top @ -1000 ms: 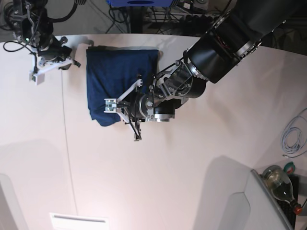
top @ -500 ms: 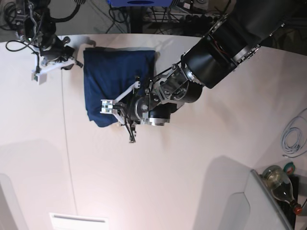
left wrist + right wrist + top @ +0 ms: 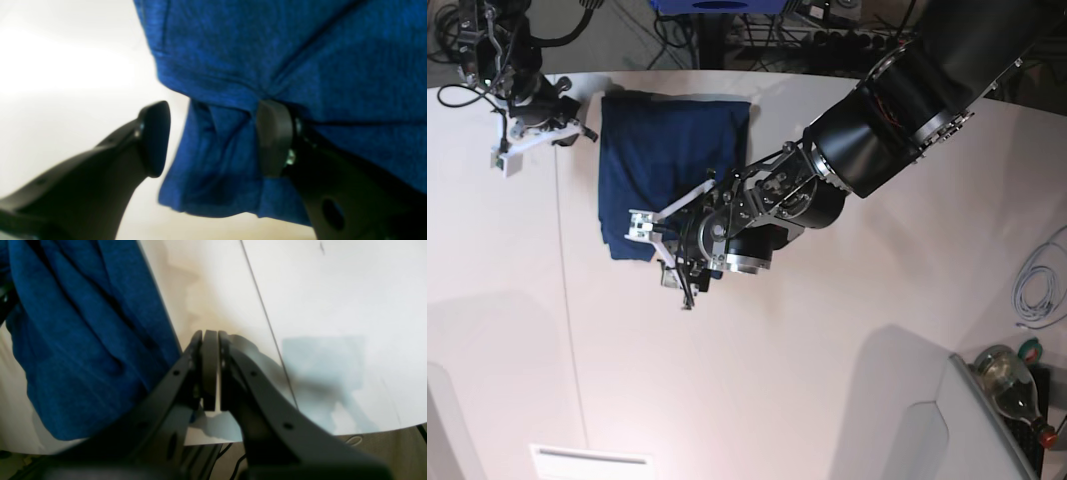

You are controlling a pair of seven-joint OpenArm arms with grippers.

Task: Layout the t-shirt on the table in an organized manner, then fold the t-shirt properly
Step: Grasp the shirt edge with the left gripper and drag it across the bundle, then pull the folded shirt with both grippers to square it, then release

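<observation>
The navy t-shirt point(image 3: 672, 160) lies folded into a rough rectangle at the far side of the white table point(image 3: 827, 330). My left gripper point(image 3: 657, 258) sits at the shirt's near-right corner. In the left wrist view this gripper point(image 3: 213, 140) stands open, and a hanging fold of the t-shirt point(image 3: 220, 166) fills the gap and touches one of the fingers point(image 3: 273, 140). My right gripper point(image 3: 527, 140) hovers just left of the shirt's far-left corner. It is shut point(image 3: 210, 370) with nothing between its pads; the t-shirt point(image 3: 83, 340) lies beside it.
A thin dark seam point(image 3: 567, 300) runs down the table's left part and shows again as the seam point(image 3: 267, 323) in the right wrist view. A glass bottle point(image 3: 1012, 385) and a coiled white cable point(image 3: 1037, 285) sit at the right edge. A white slotted panel point(image 3: 592, 462) is at the front left.
My left gripper slid toward the front left along the shirt's corner and its jaws have opened. The shirt shifted slightly left. The right gripper stayed shut, almost still.
</observation>
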